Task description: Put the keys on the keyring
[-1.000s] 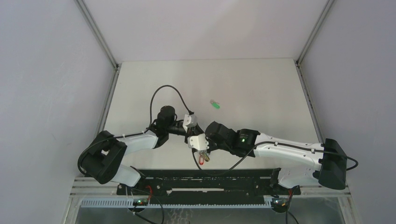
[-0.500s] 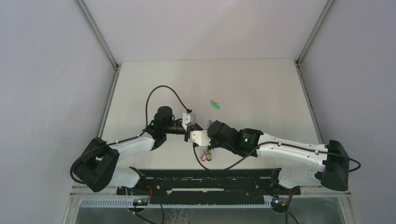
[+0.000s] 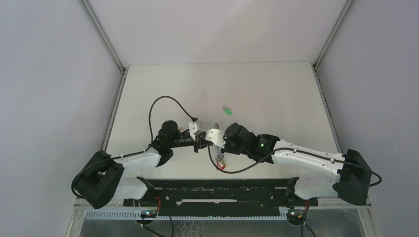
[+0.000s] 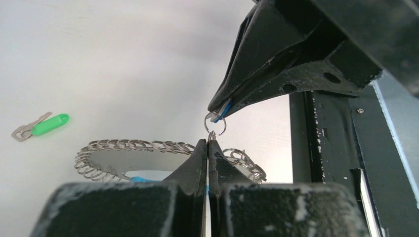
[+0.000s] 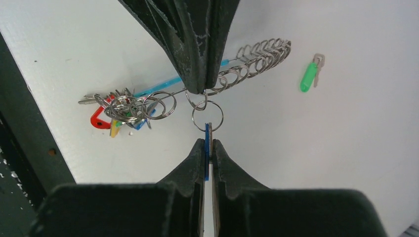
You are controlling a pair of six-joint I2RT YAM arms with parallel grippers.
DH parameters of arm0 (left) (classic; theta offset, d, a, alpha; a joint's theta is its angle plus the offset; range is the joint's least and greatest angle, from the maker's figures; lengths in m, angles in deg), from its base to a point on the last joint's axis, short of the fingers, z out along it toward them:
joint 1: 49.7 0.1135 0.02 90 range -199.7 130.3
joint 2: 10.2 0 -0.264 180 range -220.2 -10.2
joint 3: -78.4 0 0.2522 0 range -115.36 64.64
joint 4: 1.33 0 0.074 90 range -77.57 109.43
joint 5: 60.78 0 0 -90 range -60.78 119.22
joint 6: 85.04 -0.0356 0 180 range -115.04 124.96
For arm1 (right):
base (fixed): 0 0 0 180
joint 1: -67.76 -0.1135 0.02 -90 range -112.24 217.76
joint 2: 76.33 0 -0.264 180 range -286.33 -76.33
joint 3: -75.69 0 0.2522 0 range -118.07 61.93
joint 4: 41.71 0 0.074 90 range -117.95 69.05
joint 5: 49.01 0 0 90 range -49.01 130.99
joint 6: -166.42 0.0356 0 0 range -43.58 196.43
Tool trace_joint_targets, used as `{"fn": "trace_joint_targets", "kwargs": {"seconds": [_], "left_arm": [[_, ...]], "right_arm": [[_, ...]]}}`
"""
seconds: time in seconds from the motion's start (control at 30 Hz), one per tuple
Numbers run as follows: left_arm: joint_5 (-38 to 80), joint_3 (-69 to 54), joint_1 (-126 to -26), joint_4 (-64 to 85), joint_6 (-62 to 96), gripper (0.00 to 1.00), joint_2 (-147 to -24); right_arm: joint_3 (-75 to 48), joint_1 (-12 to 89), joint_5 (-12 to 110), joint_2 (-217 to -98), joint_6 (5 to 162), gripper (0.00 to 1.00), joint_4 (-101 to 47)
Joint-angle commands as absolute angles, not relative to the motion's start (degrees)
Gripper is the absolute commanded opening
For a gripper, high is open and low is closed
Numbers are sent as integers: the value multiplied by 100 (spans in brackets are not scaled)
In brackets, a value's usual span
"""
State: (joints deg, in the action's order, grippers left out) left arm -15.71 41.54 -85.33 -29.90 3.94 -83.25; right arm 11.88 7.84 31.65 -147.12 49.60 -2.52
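The 2 grippers are met tip to tip above the near part of the table (image 3: 276,94), a little left of its middle. The left gripper (image 4: 208,144) is pressed together – pinched on a small loop of the keyring (image 4: 133,145), and no gap is seen between its fingers. The rest of the keyring is spread below it: a row of small wire loops along 1 arc, a turquoise sleeve (image 5: 160,86) along another, and a bunch of rings with red, yellow and blue tags (image 5: 99,118) at the near end. In the top view this bunch is seen just near of the grippers.

The right gripper (image 5: 207,144) is likewise closed, the blue key (image 5: 207,148) being clamped edge-on between its fingers. A split ring (image 4: 216,123) is carried on the key's tip and is held right against the loop pinched by the left gripper – the 2 overlap, but whether they are linked cannot be told.

The green key (image 3: 227,110) is left flat on the table, far and slightly right of the grippers, apart from everything else.
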Motion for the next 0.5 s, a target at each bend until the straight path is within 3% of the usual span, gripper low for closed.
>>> {"fn": "trace_joint_targets", "kwargs": {"seconds": [0.0, 0.47], "left_arm": [[-1065, 4402, -8466, -3648, 685, 0, -8166], [-728, 4673, -8529, -4358, 1025, 0, -8477]], "right_arm": [[1308, 1021, 3165, -14590, 5351, 0, -173], [1349, 1016, 3272, -15009, 5402, 0, -256]]}}
